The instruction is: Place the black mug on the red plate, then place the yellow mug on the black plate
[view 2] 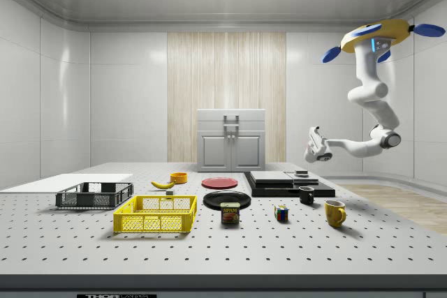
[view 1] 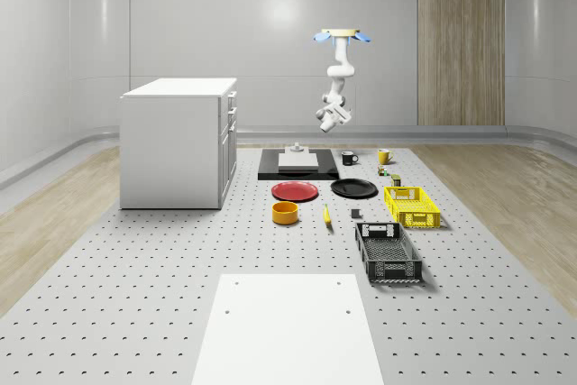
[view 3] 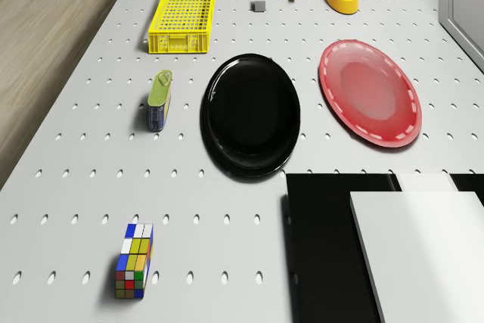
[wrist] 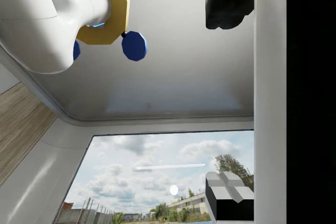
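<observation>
Nearest the whole-scene camera, one white sheet [view 1: 288, 331] is laid flat on the perforated counter [view 1: 135, 259]. Two mugs, two plates and two crates are counted. One black mug [view 1: 348, 158] is stood upright on the bare counter just beside a black slab [view 1: 270, 169], a small dark cup with its handle seen at its side. One yellow mug [view 1: 383, 156], also upright and handled, is set near it, toward the whole-scene view's right. One red plate [view 1: 295, 191] and one glossy black plate [view 1: 353, 188] are placed side by side in front of the slab, apart from each other, and both are bare. One yellow crate [view 1: 412, 206] and one black crate [view 1: 388, 252] are ranged along the whole-scene view's right. One yellow bowl [view 1: 285, 213], one banana [view 1: 326, 215], one can [view 3: 159, 100], one coloured cube [view 3: 134, 259] and one white cabinet [view 1: 178, 142] are also seen. One drone [view 1: 343, 35] is hovered high over the counter's far part, above the mugs. From it the arm [view 2: 370, 95] is bent down, and the jaws are held in the air well above the black mug, spread wide with nothing between them.
</observation>
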You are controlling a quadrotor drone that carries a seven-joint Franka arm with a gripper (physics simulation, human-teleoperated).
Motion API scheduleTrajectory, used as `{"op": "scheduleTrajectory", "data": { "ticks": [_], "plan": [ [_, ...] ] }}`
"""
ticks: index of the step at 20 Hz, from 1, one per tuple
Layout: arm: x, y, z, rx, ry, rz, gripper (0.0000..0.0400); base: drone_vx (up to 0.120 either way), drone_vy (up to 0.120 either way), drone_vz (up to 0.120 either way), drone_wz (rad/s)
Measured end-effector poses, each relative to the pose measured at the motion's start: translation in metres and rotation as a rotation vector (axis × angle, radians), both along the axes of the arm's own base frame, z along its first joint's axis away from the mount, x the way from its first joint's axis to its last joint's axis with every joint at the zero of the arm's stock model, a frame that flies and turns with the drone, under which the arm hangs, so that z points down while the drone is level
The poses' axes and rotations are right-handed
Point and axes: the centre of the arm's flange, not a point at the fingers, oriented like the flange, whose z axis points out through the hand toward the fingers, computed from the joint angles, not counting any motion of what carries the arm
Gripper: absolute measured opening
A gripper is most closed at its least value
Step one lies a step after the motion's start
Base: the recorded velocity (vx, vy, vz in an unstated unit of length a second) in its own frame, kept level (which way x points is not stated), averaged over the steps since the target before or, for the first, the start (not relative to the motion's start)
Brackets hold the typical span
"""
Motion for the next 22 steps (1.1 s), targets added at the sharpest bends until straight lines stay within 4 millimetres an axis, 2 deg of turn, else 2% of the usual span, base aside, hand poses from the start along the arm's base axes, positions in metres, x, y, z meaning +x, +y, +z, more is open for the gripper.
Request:
{"op": "scheduleTrajectory", "data": {
  "ticks": [3,5,8,11,16,20,22],
  "plan": [
    [0.001,0.018,-0.042,-0.467,0.0,-0.016,0.04,0.0,0.0,-0.08,0.0],
    [0.002,0.018,-0.077,-0.813,0.0,-0.029,0.04,0.0,0.0,-0.12,0.0],
    [0.004,-0.001,-0.12,-1.294,0.0,-0.047,0.04,0.0,0.0,-0.12,0.0],
    [0.005,-0.027,-0.144,-1.651,0.001,-0.059,0.04,0.0,0.0,-0.12,0.0],
    [0.005,-0.057,-0.157,-1.98,0.004,-0.066,0.04,0.104,0.0,-0.12,0.0],
    [0.005,-0.068,-0.159,-2.1,0.005,-0.066,0.04,0.04,0.0,-0.12,0.0],
    [0.005,-0.072,-0.16,-2.135,0.005,-0.066,0.04,0.0,-0.12,-0.12,0.0]
  ]
}}
